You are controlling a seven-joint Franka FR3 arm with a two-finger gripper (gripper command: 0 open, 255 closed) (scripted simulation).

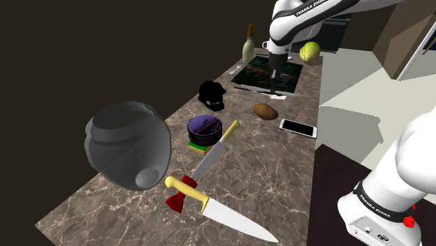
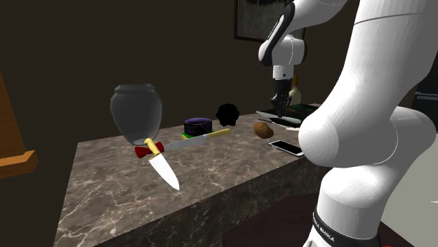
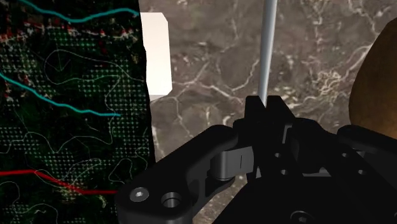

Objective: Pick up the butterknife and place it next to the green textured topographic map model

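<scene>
The dark green map model (image 3: pixel 70 127), crossed by teal and red lines, lies flat on the marble worktop (image 1: pixel 293 161), with a small white block (image 3: pixel 156 57) just beside its edge. Near that same edge, over bare marble, the claw (image 3: pixel 264 105) is closed tight on the butterknife (image 3: pixel 268 44), whose thin grey blade pokes straight out ahead of it. A brown potato (image 3: pixel 375 83) sits on the knife's far side from the map.

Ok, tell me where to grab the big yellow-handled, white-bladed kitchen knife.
Probably its yellow handle, from straight above, closing across the narrow width: it rests across the red bow tie, propped up off the marble counter, while the kitchen knife's thin blade offers little to pinch.
</scene>
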